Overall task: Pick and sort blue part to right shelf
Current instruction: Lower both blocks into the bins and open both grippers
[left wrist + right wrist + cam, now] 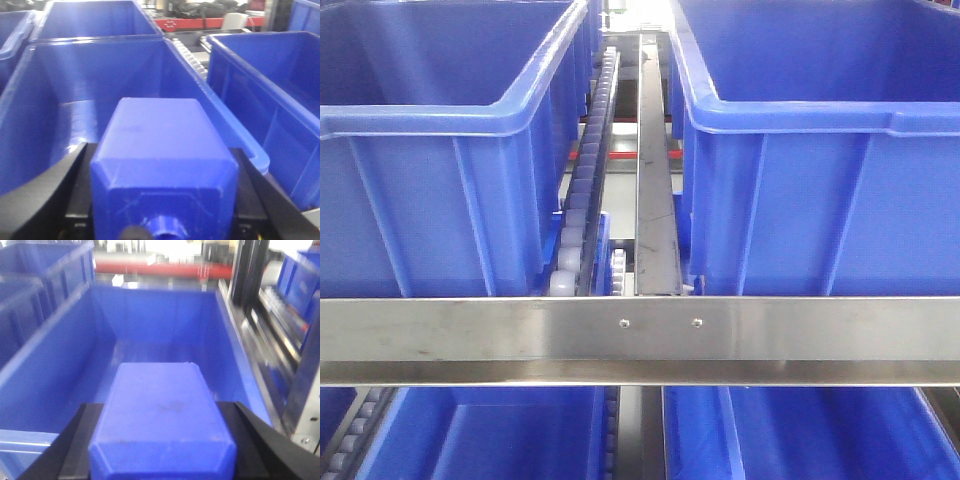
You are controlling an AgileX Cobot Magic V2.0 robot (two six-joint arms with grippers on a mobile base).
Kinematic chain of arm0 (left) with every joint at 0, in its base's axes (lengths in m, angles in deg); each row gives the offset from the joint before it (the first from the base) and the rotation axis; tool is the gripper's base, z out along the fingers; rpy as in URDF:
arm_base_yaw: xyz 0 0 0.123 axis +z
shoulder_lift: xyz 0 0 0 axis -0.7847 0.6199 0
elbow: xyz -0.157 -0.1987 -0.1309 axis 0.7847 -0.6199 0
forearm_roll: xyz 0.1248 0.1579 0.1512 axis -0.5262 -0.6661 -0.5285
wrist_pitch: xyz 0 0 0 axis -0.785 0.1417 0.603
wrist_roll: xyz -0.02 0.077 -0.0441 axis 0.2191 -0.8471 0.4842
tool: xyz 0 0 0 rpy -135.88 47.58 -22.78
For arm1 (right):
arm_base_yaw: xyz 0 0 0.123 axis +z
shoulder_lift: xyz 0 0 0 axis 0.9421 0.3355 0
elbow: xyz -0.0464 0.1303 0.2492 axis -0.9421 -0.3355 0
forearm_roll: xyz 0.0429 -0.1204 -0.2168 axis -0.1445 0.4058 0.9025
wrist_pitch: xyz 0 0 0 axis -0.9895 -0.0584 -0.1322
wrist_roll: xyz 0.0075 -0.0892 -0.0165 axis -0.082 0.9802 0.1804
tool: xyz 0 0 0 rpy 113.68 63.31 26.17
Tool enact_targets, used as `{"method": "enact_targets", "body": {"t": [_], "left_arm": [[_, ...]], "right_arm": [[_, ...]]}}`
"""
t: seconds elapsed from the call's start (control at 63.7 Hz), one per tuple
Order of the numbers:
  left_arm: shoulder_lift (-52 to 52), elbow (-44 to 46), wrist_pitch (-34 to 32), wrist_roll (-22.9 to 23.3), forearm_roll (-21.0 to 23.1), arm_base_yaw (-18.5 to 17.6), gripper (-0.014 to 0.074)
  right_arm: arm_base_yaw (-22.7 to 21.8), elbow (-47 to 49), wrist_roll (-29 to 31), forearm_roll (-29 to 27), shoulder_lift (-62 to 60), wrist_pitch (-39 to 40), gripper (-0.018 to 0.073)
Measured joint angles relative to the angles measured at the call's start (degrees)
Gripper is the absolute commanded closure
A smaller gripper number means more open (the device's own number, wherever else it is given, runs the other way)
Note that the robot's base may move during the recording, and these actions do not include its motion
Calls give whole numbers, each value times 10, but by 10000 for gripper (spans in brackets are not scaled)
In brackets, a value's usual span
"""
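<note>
In the right wrist view my right gripper (162, 442) is shut on the blue part (161, 405), a bright-blue box-shaped block whose knob is hidden. It hangs over the near end of a large blue bin (150, 320) of the right shelf (640, 335). In the left wrist view my left gripper (161, 172) is shut on a similar blue block (160, 145) with a round holed knob, held above another blue bin (55, 105). Neither gripper shows in the front view.
The front view shows a steel crossbar, a white roller track (585, 190) and a steel divider rail (655, 170) between two upper bins (430, 150) (820, 150), with more bins below. The upper right bin runs to the right edge of the view.
</note>
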Motion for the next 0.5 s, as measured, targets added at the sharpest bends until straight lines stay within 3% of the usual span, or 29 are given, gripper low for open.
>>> {"method": "enact_targets", "body": {"t": [0.204,0.503], "left_arm": [[126,48,-58,-2,4,-34,264],[355,157,-121,-2,6,-36,264]], "right_arm": [[0,60,0,0,126,10,157],[0,133,0,0,293,46,157]]}}
